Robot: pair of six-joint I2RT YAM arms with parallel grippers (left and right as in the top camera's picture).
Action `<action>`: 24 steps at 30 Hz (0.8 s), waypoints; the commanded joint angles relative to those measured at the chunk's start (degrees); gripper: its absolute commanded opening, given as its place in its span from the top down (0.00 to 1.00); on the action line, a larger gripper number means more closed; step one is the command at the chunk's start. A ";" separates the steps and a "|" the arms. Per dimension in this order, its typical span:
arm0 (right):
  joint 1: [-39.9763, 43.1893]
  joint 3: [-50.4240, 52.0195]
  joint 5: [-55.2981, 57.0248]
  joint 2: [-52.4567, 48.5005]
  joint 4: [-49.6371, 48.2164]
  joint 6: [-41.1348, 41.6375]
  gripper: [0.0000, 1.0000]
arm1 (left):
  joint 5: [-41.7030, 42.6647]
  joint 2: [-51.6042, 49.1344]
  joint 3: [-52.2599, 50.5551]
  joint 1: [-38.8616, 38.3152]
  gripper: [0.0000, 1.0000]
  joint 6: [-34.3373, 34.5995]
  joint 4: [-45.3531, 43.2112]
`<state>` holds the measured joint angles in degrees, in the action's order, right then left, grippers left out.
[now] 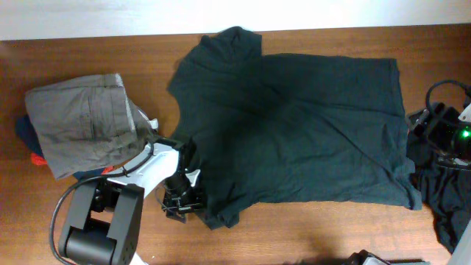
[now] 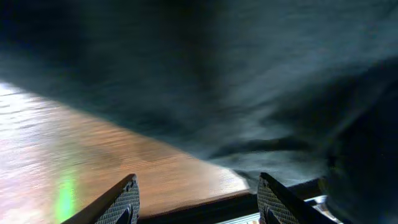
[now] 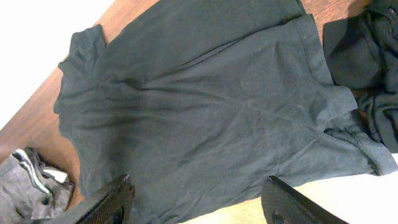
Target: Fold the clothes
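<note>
From overhead, a dark green T-shirt [image 1: 294, 125] is seen spread flat in the middle of the brown desk [image 1: 88, 59]. Left of the green T-shirt, a pile of grey clothes [image 1: 85, 125] is laid, with bits of blue and red cloth seen under it. Right of the green T-shirt, black clothes [image 1: 441, 199] are bunched at the desk's edge. The left arm [image 1: 110, 213] is placed at the T-shirt's lower left corner. The right arm [image 1: 449, 132] is seen just right of the T-shirt.

From the left wrist, the green T-shirt [image 2: 217, 74] is seen very close, filling the top. Bare desk [image 2: 74, 155] is seen below its edge. The left jaws are held apart, and nothing is gripped between the fingers [image 2: 124, 202].

From the right wrist, the whole green T-shirt [image 3: 217, 106] is seen from above. The black clothes [image 3: 367, 56] are touched by its hem. The grey clothes [image 3: 31, 186] are seen past its far sleeve. The right jaws are spread wide, and nothing is held.
</note>
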<state>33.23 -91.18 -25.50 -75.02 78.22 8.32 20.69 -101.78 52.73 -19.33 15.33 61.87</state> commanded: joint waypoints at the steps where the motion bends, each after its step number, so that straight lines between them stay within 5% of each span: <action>1: 0.22 -0.11 0.68 -0.09 0.09 -0.85 0.30 | 5.05 -0.39 -0.20 -1.75 0.40 2.49 -1.64; 4: 0.22 -0.11 0.68 -0.09 0.24 -0.85 0.30 | 6.34 -1.97 -0.20 -3.41 0.45 3.67 -3.34; 9: 0.22 -0.11 0.68 -0.09 0.87 -0.98 0.30 | 4.42 -5.46 -0.20 -4.81 0.68 3.72 -4.02; 13: 0.22 -0.11 0.68 -0.07 1.33 -1.05 0.30 | 3.74 -7.63 -0.20 -5.18 0.99 3.65 -4.07; 24: 0.22 -0.11 0.92 -0.09 1.77 -2.14 0.30 | -8.50 -4.66 1.81 -3.85 1.00 2.80 5.09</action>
<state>33.23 -91.18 -25.32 -75.07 79.77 7.38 19.64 -107.96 53.89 -23.99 19.00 65.43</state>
